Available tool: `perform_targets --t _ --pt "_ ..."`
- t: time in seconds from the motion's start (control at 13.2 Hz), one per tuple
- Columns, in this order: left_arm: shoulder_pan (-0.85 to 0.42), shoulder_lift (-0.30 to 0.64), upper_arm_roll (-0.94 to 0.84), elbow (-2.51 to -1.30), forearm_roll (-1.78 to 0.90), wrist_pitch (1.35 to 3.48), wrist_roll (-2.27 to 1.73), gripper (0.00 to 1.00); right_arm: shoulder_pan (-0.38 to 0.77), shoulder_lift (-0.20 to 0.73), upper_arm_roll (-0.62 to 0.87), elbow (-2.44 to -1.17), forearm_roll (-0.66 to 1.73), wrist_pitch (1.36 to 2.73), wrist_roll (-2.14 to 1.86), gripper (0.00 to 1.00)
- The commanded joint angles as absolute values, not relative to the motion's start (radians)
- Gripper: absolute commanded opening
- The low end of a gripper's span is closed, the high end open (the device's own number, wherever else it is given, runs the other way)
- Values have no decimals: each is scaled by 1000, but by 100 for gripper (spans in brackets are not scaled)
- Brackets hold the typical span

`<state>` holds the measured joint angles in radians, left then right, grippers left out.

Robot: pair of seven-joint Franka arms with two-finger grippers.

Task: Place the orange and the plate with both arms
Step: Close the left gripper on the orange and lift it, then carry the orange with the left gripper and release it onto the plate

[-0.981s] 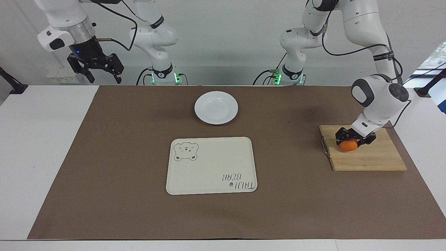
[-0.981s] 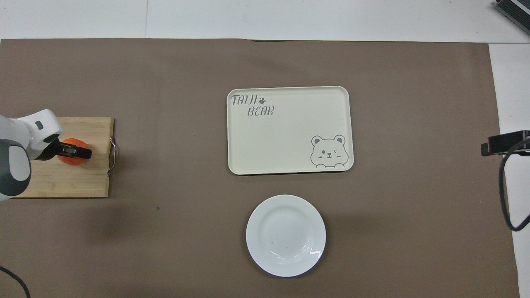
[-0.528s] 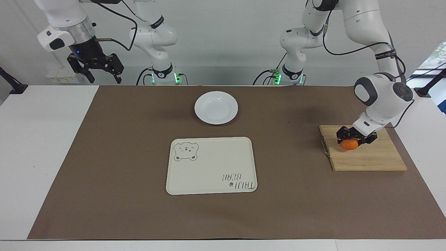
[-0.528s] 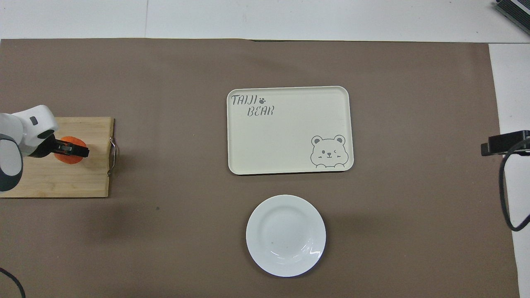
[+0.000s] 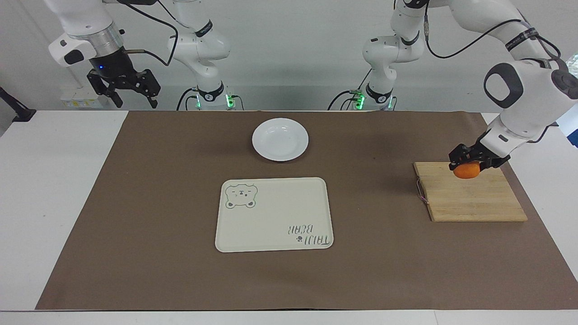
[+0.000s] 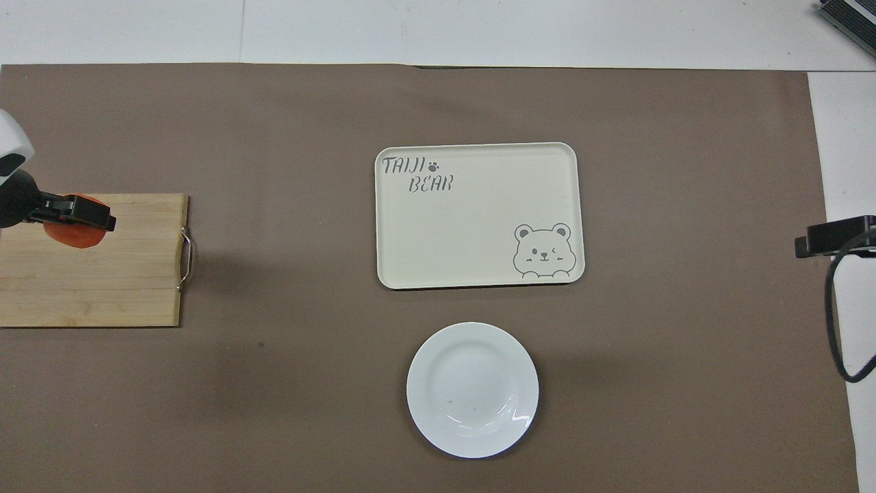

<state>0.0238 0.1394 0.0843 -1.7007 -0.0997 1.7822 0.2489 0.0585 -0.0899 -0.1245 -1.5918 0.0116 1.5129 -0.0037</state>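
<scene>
Facing view: left end effector (image 5: pixel 472 159) clamped on the orange (image 5: pixel 466 171), raised over the wooden cutting board (image 5: pixel 474 198). The white plate (image 5: pixel 280 139) lies toward the right arm's end, nearer the robots than the bear tray (image 5: pixel 274 214). Right end effector (image 5: pixel 124 88) waits aloft, fingers wide, nearer the plate.

Overhead view: count one orange (image 6: pixel 70 232), one plate (image 6: pixel 472 389), one tray (image 6: pixel 479 214), one board (image 6: pixel 96 287).
</scene>
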Motion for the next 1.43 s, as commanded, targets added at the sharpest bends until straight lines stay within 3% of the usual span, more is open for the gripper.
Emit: perform_targets --t 0.0,0.45,0.68,1.06,1.36 --pt "-20 135 91 -1585 -48 1639 94 0 48 -86 -114 -1582 3 1519 -2 100" --pt "-94 75 89 -1511 -2 1520 -12 0 48 -86 -114 -1582 3 1519 -2 100" --pt "-112 58 77 -1558 -5 1539 -14 0 48 -86 -114 -1582 3 1519 -2 100" --pt "-282 26 75 -1730 -8 1667 -170 0 48 -86 -114 -1582 5 1519 -2 100" --pt "-441 -8 74 -1801 -15 1706 -272 0 48 -86 -114 -1582 3 1519 -2 100"
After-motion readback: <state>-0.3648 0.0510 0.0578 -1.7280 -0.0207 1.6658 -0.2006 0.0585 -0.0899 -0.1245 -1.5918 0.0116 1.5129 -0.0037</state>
